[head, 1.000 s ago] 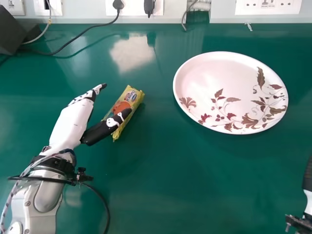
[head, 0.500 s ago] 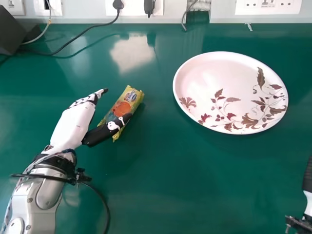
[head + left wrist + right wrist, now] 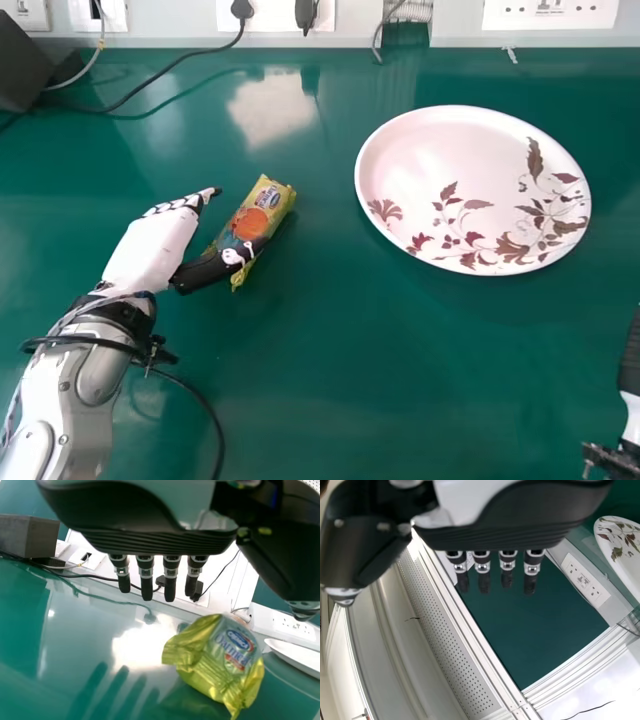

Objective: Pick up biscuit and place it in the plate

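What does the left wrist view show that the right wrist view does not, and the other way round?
Left wrist view: the yellow biscuit packet lying on the table, the left hand with its fingers straight, and a dark grey box.
Right wrist view: the right hand, also with straight fingers, and the leaf pattern on the plate.
Both: the plate, the green table and a wall socket.

The biscuit pack [image 3: 264,208] lies on the surface [image 3: 340,370], left of the plate [image 3: 430,150], with a gap between them. The left hand [image 3: 150,248] is at the pack's left, its thumb crossing the pack's near part in the head view. The right hand [image 3: 631,365] is nearer than the plate, at the right edge. Behind are wall sockets [image 3: 550,12]; a box [image 3: 22,65] sits far left, a cable [image 3: 150,90] beside it.
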